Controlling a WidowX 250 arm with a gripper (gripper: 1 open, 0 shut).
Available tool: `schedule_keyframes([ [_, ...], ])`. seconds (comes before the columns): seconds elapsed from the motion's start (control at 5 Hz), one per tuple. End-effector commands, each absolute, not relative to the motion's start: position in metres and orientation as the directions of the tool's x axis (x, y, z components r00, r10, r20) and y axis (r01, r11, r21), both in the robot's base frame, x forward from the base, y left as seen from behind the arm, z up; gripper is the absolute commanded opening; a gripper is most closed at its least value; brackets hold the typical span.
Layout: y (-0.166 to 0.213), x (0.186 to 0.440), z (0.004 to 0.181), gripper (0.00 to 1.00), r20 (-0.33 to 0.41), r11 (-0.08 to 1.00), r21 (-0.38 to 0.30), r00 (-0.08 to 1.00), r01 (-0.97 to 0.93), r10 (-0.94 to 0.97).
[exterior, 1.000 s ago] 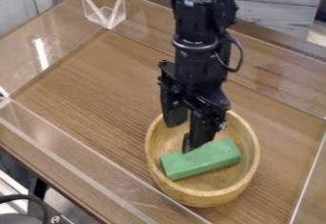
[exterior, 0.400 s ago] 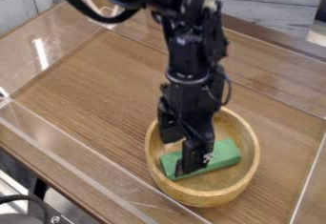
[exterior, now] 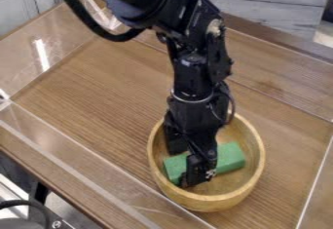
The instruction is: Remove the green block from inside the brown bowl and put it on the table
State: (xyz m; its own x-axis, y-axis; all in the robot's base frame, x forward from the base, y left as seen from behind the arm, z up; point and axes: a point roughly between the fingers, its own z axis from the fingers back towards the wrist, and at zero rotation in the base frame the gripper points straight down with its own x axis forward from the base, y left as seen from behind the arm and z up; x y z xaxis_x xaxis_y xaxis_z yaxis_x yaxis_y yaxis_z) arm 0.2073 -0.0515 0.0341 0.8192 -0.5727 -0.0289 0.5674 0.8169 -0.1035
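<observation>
Desk (exterior: 92, 96): brown wood-grain top, slightly glossy, bordered by low clear plastic walls.
Brown bowl (exterior: 247, 179): round, light wooden, thick rim; stands on the desk toward the near right side.
Green block (exterior: 229, 159): bright green, elongated, flat-faced; lies inside the brown bowl on its floor, long side running roughly left to right; its middle portion is hidden behind the pincer.
Pincer (exterior: 192, 171): black, pointing straight down, lowered into the brown bowl over the green block; jaws spread wide, fingers either side of the block's middle part. Whether the fingers touch the block cannot be told.
Arm (exterior: 182, 38): black, reaching in from the upper left, bending down to the bowl.
</observation>
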Motion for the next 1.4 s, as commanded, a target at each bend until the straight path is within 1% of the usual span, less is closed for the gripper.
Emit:
schedule_keyframes([
  [0.0,-0.055,0.213,0.035,0.00,0.001,0.809,-0.087,0.813,0.581,-0.583],
  [0.6,-0.062,0.201,0.037,0.00,-0.020,0.835,-0.137,0.842,0.532,-0.540],
  [1.2,-0.067,0.191,0.042,0.00,-0.047,0.859,-0.181,0.869,0.478,-0.493],
])
